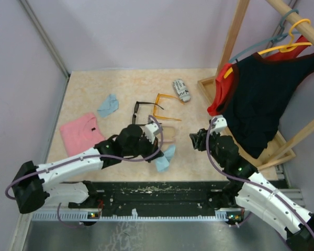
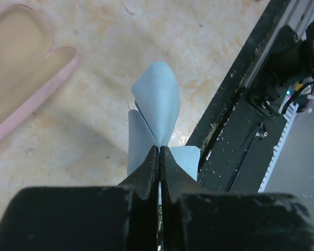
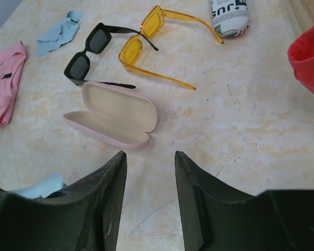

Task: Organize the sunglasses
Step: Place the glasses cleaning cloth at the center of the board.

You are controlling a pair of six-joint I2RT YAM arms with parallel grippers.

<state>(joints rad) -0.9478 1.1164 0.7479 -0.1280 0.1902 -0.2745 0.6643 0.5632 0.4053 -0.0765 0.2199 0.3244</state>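
Observation:
The black sunglasses [image 3: 88,53] [image 1: 142,108] and the orange sunglasses [image 3: 142,39] [image 1: 166,107] lie unfolded side by side on the table, beyond an open pink case [image 3: 113,116] [image 1: 169,136]. My left gripper [image 2: 160,149] [image 1: 156,150] is shut on a light blue cloth [image 2: 158,99] [image 1: 165,159], just in front of the pink case and near the front rail. My right gripper [image 3: 149,157] [image 1: 194,140] hovers open and empty over bare table, to the right of the pink case.
A black-and-white printed case [image 3: 230,15] [image 1: 181,90] lies at the back. A second blue cloth [image 1: 108,104] [image 3: 59,31] and a pink garment [image 1: 81,133] [image 3: 3,83] lie at the left. A wooden rack with black and red clothes [image 1: 256,99] stands at the right. The black rail [image 2: 240,130] runs along the front edge.

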